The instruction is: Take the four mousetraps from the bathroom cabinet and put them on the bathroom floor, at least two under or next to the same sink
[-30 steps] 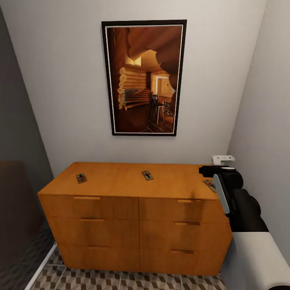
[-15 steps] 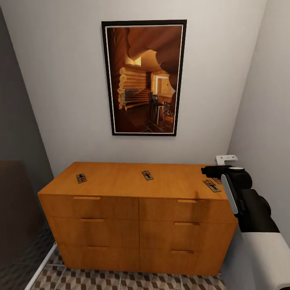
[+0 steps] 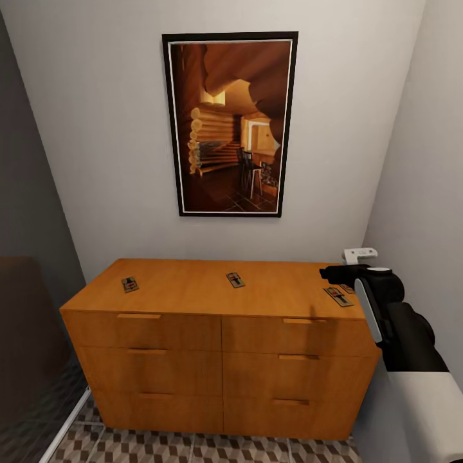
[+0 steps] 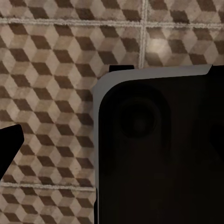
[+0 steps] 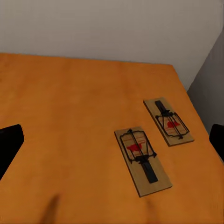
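Mousetraps lie on top of a wooden cabinet [image 3: 193, 292]: one at the left [image 3: 130, 283], one in the middle [image 3: 235, 279], and one near the right end [image 3: 337, 296]. A fourth peeks out behind my right gripper [image 3: 332, 274], which hovers over that right end. In the right wrist view two mousetraps [image 5: 142, 161] [image 5: 168, 121] lie side by side below the right gripper [image 5: 114, 143], which is open with nothing between its fingers. The left wrist view looks down on the cube-patterned floor [image 4: 56, 93], with one dark fingertip [image 4: 9, 149] at the edge. The sink is out of view.
The cabinet has two columns of shut drawers [image 3: 148, 366] and stands against a wall with a framed picture [image 3: 230, 125]. A grey wall [image 3: 418, 193] is close on the right, and a dark bulky shape [image 3: 26, 334] stands on the left. Patterned floor [image 3: 193, 447] shows below.
My right arm has shifted to the right and slightly back, uncovering part of the fourth mousetrap at the cabinet's right end. The traps have not moved.
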You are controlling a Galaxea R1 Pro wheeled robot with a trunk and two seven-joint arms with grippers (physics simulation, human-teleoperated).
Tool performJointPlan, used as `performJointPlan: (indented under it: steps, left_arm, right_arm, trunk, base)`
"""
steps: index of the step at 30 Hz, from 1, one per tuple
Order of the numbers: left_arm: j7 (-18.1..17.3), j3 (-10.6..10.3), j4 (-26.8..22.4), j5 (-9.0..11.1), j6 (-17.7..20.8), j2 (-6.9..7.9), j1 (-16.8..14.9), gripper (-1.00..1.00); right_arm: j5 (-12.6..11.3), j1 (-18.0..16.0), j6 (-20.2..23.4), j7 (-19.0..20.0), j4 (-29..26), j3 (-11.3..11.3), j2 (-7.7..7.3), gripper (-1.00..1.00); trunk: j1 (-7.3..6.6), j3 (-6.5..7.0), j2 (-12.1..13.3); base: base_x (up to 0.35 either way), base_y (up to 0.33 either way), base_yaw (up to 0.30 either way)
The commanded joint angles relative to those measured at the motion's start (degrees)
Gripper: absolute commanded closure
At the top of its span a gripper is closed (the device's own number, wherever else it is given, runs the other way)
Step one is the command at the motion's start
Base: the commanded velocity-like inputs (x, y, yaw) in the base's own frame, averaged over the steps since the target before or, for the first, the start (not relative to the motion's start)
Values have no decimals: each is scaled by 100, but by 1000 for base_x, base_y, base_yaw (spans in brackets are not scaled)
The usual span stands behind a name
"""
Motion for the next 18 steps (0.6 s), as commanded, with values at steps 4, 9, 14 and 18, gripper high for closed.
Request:
performJointPlan:
  steps: [4, 9, 14, 18]
  left_arm:
    - [-3, -4, 7, 2, -27, 1, -3, -100]
    - [-3, -4, 7, 2, -27, 1, -3, -100]
    - [-3, -4, 7, 2, -27, 1, -3, -100]
    - [-3, -4, 7, 2, -27, 1, -3, -100]
  right_arm:
    - [-3, 1, 26, 139, -5, -2, -9, -100]
    - [0, 3, 24, 292, 21, 0, -124, -100]
    - [1, 4, 12, 388, 164, 3, -279, -100]
    - [1, 4, 0, 466, 288, 0, -337, -100]
  trunk:
    - [0, -5, -3]
    - [0, -5, -3]
    - [0, -5, -3]
    - [0, -5, -3]
  base:
    - [0, 0, 0]
    - [0, 0, 0]
    - [0, 0, 0]
    - [0, 0, 0]
